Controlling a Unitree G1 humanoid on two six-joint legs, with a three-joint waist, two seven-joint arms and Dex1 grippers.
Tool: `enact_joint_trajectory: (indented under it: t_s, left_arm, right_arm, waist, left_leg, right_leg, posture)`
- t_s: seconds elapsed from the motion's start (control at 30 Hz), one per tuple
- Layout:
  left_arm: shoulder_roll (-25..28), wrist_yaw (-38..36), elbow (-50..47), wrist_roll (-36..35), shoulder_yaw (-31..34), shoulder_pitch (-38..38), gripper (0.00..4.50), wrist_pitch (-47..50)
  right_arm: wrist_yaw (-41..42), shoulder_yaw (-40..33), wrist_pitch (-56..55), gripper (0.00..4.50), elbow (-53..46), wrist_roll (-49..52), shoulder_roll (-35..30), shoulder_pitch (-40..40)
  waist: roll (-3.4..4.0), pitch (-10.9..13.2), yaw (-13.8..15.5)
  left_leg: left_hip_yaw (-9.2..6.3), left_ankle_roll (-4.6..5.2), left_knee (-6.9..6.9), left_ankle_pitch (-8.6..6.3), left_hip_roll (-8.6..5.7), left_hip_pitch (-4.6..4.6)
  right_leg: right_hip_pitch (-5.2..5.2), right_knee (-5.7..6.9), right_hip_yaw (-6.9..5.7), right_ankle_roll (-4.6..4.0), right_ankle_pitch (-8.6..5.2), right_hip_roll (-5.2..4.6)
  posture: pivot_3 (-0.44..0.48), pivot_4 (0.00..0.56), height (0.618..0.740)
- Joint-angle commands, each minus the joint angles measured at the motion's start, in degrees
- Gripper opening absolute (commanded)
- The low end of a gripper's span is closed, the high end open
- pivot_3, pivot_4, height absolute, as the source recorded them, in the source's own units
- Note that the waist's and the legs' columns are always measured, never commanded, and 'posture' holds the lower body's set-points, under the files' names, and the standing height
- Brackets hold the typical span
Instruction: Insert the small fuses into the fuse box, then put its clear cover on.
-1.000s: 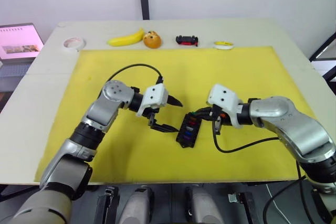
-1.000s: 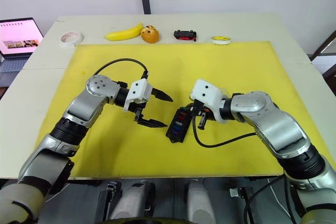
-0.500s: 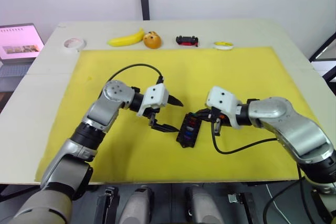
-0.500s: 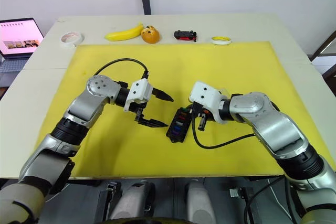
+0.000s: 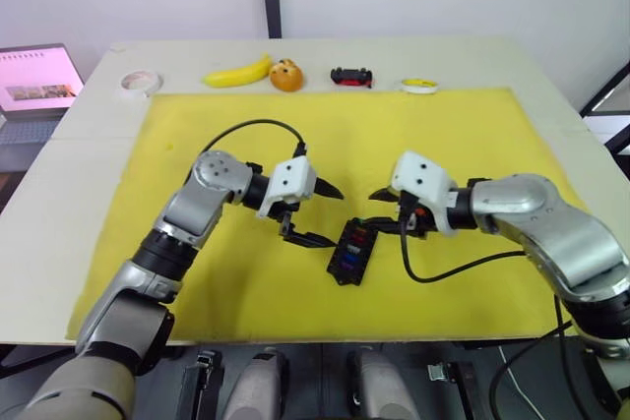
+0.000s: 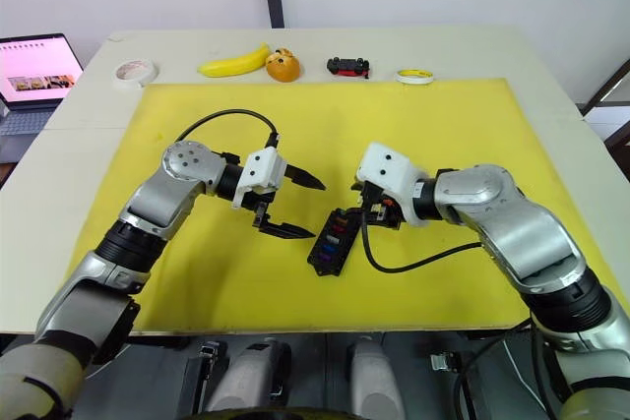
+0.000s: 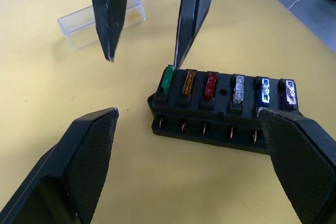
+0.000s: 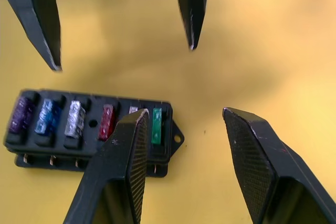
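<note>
A matte yellow mat point(image 5: 197, 135) covers a pale table point(image 5: 69, 154). Near its middle lies the fuse box point(image 5: 351, 252), a black ribbed plastic block whose row of slots holds six fuses point(image 7: 210, 83): green, brown, red, grey, blue, purple. The left gripper point(image 5: 313, 213) hovers just beside the box, its pointed fingers spread wide and empty. The right gripper point(image 5: 386, 210) hangs over the box's far end, fingers apart, holding nothing. The cover point(image 7: 100, 19), a glassy rectangular shell, rests on the mat near the box.

Black fuse box point(image 7: 223, 111) holds green, brown, red, grey, blue, purple fuses point(image 7: 210, 85) on yellow mat point(image 5: 197, 135)
</note>
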Motion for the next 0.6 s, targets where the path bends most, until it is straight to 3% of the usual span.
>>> enact_joint_trajectory:
  t_s: [0.03, 0.1, 0.2, 0.3, 0.6]
  left_arm:
    - [0.08, -0.51, -1.49, -1.10, 1.38, -0.50, 4.50, -0.09]
    - [0.07, -0.63, -1.80, -1.26, 1.38, -0.33, 4.50, -0.05]
    - [0.11, -0.61, -2.02, -1.15, 1.40, 0.02, 4.50, -0.25]
    - [0.31, -0.56, -2.55, -1.18, 1.47, 0.51, 4.50, -0.17]
    - [0.48, 0.32, -4.64, -1.11, 1.40, 1.62, 4.50, 1.15]
  right_arm:
    - [0.13, -5.01, -1.70, 2.48, -2.26, 3.79, 2.10, 1.96]
    - [-0.40, -6.95, -4.45, 2.48, -1.64, 4.95, 4.52, 4.93]
    - [-1.82, -8.66, -10.43, 1.60, 0.62, 4.45, 8.62, 10.22]
    - [-2.27, -9.09, -13.35, 0.21, 1.44, 4.54, 10.78, 12.74]
    - [-3.76, -6.42, -15.76, 0.10, 3.80, 2.11, 11.22, 15.59]
  waist:
    - [0.00, 0.00, 0.01]
    - [-0.02, -0.01, 0.01]
    - [-0.02, -0.01, 0.01]
    - [-0.01, -0.02, -0.08]
    - [-0.01, -0.02, -0.03]
  left_leg:
    - [0.00, 0.02, 0.00, -0.01, 0.00, 0.00]
    - [-0.02, 0.05, 0.01, -0.03, 0.00, 0.00]
    - [-0.02, 0.05, 0.03, -0.03, 0.00, 0.01]
    - [0.02, 0.06, 0.07, -0.03, -0.02, 0.01]
    - [0.00, 0.04, 0.12, -0.02, -0.04, 0.02]
  right_leg:
    - [0.00, 0.00, 0.00, 0.00, 0.00, 0.00]
    - [0.02, 0.01, -0.02, 0.00, 0.00, 0.00]
    - [0.03, 0.01, -0.03, 0.00, 0.00, 0.00]
    - [0.03, 0.04, 0.01, 0.02, 0.01, -0.01]
    - [0.06, 0.05, 0.01, 0.03, 0.02, -0.01]
  posture:
    - [0.000, 0.150, 0.740]
    - [0.000, 0.150, 0.740]
    - [0.000, 0.150, 0.740]
    - [0.000, 0.150, 0.740]
    - [0.000, 0.150, 0.740]
